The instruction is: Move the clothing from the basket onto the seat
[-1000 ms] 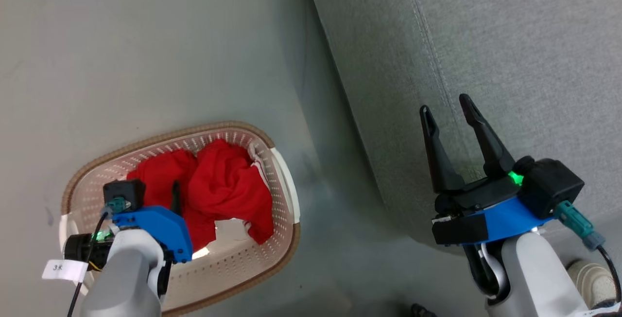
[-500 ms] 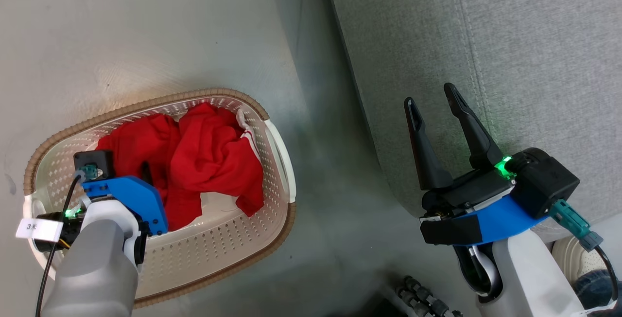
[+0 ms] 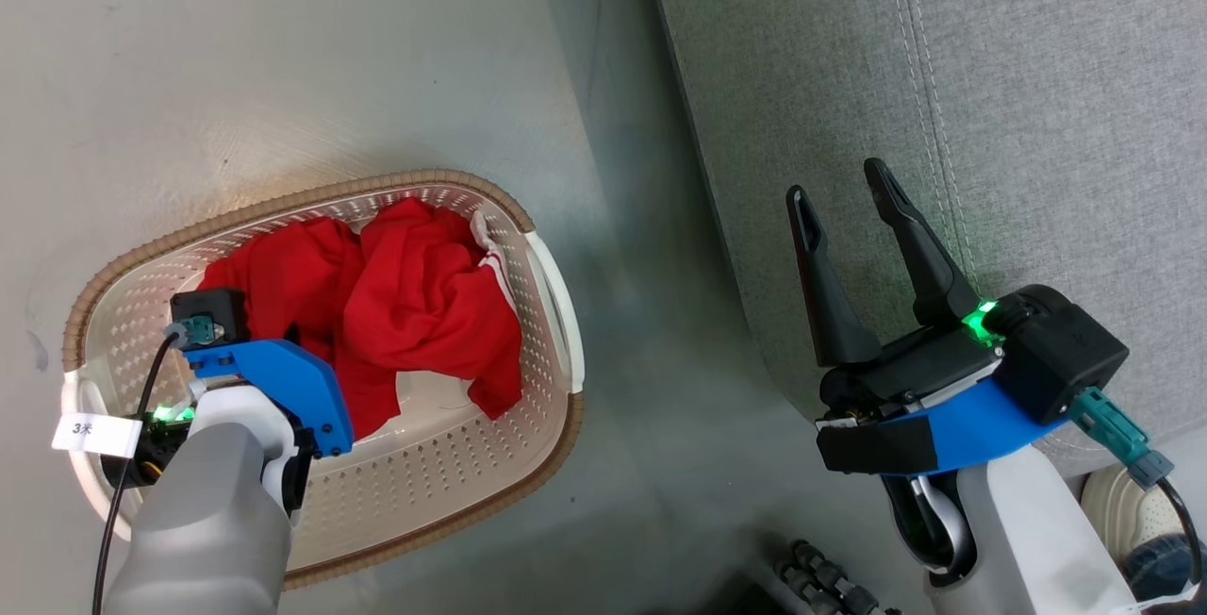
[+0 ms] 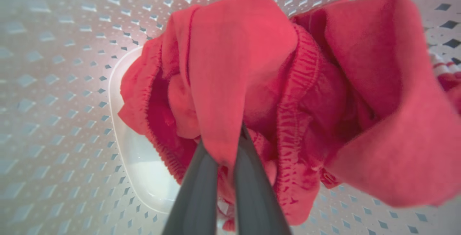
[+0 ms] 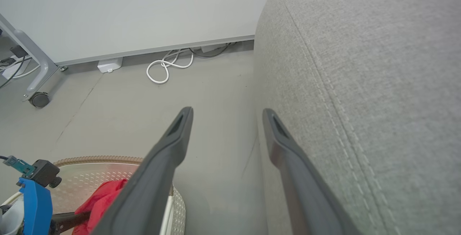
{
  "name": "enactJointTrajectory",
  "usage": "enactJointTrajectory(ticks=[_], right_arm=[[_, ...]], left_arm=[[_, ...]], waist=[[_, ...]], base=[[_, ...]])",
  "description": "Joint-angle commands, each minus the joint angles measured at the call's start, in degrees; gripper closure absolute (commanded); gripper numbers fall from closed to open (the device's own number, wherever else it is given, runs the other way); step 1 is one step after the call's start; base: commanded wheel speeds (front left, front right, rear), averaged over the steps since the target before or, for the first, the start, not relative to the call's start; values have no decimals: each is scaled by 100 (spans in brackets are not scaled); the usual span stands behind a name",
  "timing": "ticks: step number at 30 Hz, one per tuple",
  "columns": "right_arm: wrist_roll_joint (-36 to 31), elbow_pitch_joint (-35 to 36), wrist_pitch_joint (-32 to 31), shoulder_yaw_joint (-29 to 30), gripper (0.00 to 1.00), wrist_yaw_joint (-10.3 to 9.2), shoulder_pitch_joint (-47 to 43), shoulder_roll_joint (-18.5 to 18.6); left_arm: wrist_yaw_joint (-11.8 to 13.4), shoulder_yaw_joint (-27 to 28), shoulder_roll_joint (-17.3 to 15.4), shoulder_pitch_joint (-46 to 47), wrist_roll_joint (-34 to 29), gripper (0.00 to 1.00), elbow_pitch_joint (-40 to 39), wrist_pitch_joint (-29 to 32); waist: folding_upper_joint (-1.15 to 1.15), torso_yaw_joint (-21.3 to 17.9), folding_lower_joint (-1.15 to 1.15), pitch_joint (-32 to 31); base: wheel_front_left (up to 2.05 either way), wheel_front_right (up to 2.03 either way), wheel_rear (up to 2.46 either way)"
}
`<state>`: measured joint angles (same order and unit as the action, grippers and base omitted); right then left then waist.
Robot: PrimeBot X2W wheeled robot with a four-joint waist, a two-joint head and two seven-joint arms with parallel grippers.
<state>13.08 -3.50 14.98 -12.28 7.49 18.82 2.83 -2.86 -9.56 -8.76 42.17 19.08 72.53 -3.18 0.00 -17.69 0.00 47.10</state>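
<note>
Far left: left gripper down inside basket, clamped narrow on a fold of clothing. Rest of the red heap bunched toward the far wall, all within the rim.

Likely trouble on the lift:
- Thin pinch near the fold's edge, prone to slipping free.
- Garments twisted together, apt to rise as one lump, snag the rim or tilt the basket.
- A piece possibly shed onto the floor, short of the seat.

Middle: a strip of floor between basket and seat, to be crossed with the load.

Right: right gripper spread wide, holding nothing, poised over the seat's near edge.

Hard to make out:
- Left fingertips buried under the fold, so depth of bite unknown.
- Number of garments unclear.
- Near wall of basket partly covered by the left forearm in the head view.
- Seat cut off at top and right.
</note>
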Motion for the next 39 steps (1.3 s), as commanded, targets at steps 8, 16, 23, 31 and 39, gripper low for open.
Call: enactJointTrajectory(ticks=[8,16,23,31,39], right_arm=[[-74,-20,30,21,0,1,116,11],[-130,-95,28,10,0,1,161,10],[-239,-217,20,43,0,1,202,11],[-334,-365,-75,117,0,1,136,13],[-414,-545,-216,269,0,1,-174,12]], left_arm=[[-12,-28,75,96,68,100,48,-128],[-77,-114,183,62,119,100,76,-137],[-213,-128,389,-172,268,100,82,-441],[-426,-357,539,-459,360,100,-169,-1021],[-473,-597,584,-855,605,100,-746,-1197]], waist=[[0,88,0,-87],[0,208,0,-245],[0,507,0,-680],[0,972,0,-1394],[0,1447,0,-2317]], base=[[0,0,0],[0,0,0],[0,0,0],[0,0,0],[0,0,0]])
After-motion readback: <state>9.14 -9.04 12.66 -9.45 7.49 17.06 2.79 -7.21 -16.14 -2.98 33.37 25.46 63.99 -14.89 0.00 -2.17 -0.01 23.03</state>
